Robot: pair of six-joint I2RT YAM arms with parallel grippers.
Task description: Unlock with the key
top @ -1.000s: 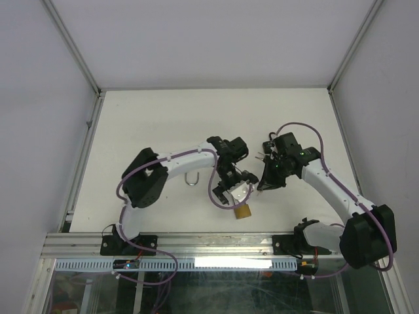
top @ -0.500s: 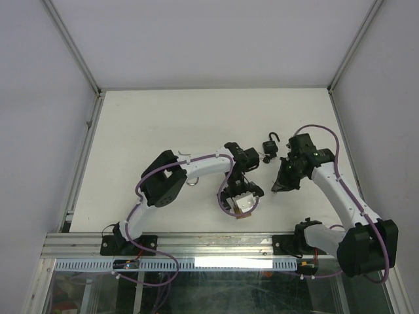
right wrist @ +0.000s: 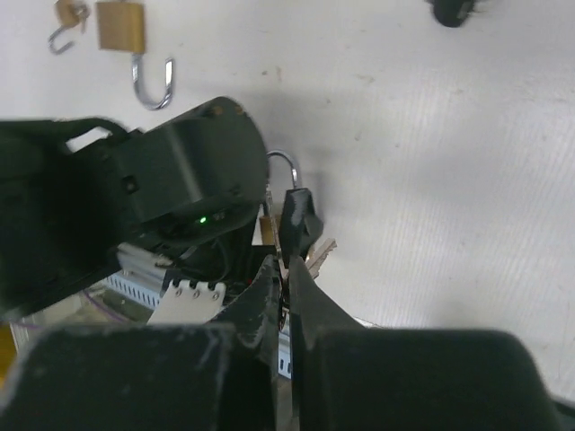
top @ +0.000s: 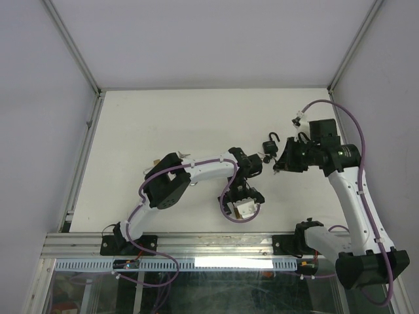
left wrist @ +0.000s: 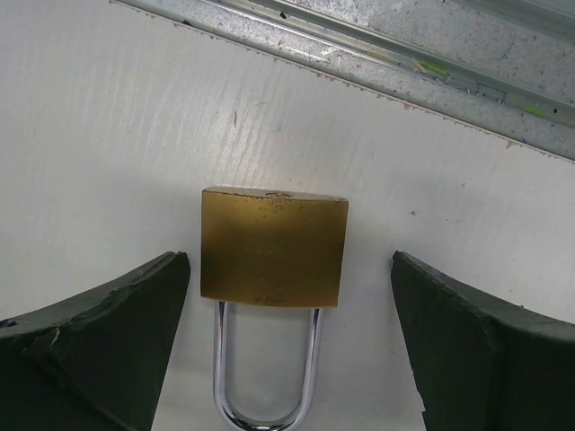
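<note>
Brass padlock (left wrist: 272, 247) straddled by spread left gripper (left wrist: 286, 292), key (right wrist: 298, 215) pinched in right gripper (right wrist: 287, 269); pre-grasp step, next needs clamping body, then aligning key.

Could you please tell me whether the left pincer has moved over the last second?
Yes. The left pincer has moved nearer the table's front rail, and slightly to the right.
</note>
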